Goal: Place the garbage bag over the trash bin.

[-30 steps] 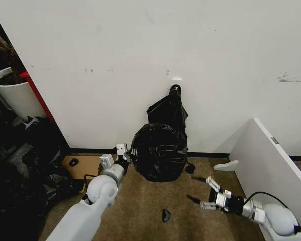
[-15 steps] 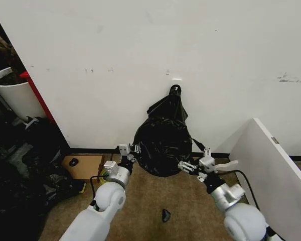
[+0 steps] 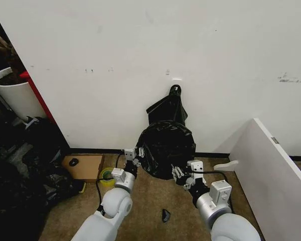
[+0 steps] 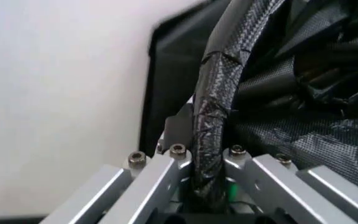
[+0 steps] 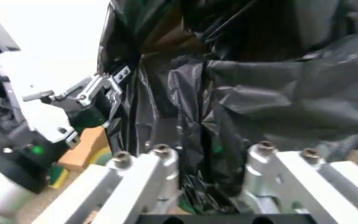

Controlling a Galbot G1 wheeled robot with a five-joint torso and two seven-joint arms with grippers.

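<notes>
Loosely bunched, crinkly glossy garbage bag [image 3: 165, 148]

The garbage bag [image 3: 165, 148] against the white wall [image 3: 140, 45] is glossy black; in the left wrist view its film [image 4: 278, 93] shows a fine dotted weave with pale glints. The left gripper [image 3: 132, 156] and right gripper [image 3: 182, 173] at the bag's lower edge are silver-grey metal. On the brown floor [image 3: 150, 201] left of the bag lies a tan board [image 3: 83, 165], and beside it a yellow-and-green roll [image 3: 107, 177].
</notes>
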